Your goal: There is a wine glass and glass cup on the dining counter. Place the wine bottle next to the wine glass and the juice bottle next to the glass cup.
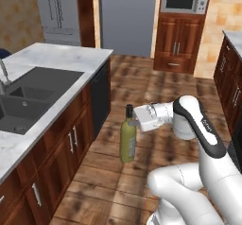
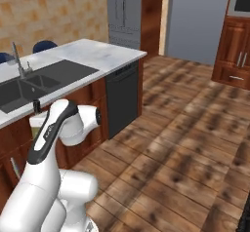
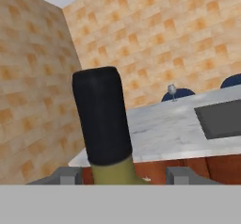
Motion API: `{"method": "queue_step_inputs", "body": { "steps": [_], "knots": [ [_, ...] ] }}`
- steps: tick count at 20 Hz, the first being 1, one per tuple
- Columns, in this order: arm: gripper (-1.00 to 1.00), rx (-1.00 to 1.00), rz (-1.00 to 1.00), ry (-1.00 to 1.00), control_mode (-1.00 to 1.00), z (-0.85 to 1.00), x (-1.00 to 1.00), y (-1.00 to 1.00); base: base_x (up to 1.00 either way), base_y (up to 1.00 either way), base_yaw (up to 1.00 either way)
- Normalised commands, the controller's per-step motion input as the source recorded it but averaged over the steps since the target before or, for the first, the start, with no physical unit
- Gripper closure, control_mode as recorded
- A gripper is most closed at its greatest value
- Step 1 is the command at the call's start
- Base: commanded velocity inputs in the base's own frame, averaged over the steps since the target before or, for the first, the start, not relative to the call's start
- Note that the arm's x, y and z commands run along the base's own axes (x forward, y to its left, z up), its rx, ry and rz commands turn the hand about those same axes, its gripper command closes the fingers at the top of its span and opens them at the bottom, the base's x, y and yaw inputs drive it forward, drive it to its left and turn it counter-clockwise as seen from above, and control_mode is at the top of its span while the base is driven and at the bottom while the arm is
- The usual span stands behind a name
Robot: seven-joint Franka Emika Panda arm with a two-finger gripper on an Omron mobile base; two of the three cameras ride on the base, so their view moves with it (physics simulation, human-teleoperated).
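My gripper (image 1: 133,122) is shut on the slim neck of the wine bottle (image 1: 128,141), a tall olive-green bottle that hangs upright above the wood floor beside the dining counter (image 1: 56,56). In the hand view its dark top (image 3: 101,119) rises between my fingertips (image 3: 66,173), with the gripper (image 3: 123,173) around the olive neck. The arm hides most of the bottle (image 2: 36,106) in the right base view. The wine glass (image 3: 172,90) stands small at the far edge of the marble top (image 3: 160,133). The glass cup and the juice bottle are out of view.
A dark sink (image 1: 33,91) with a curved tap (image 1: 4,75) is set into the counter. A black dishwasher panel (image 1: 100,96) faces the open wood floor (image 1: 156,87). Blue stools (image 3: 179,94) stand behind the island. Wall cabinets (image 1: 231,87) line the right.
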Motion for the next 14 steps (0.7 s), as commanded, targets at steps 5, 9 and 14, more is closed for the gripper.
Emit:
{"method": "queue_step_inputs", "body": {
  "steps": [5, 9, 14],
  "knots": [
    [1.00, 0.00, 0.00, 0.00, 1.00, 0.00, 0.00, 0.00, 0.59, 0.31, 0.04],
    [1.00, 0.00, 0.00, 0.00, 1.00, 0.00, 0.00, 0.00, 0.23, 0.56, 0.25],
    [1.00, 0.00, 0.00, 0.00, 1.00, 0.00, 0.00, 0.00, 0.01, 0.53, 0.52]
  ]
}}
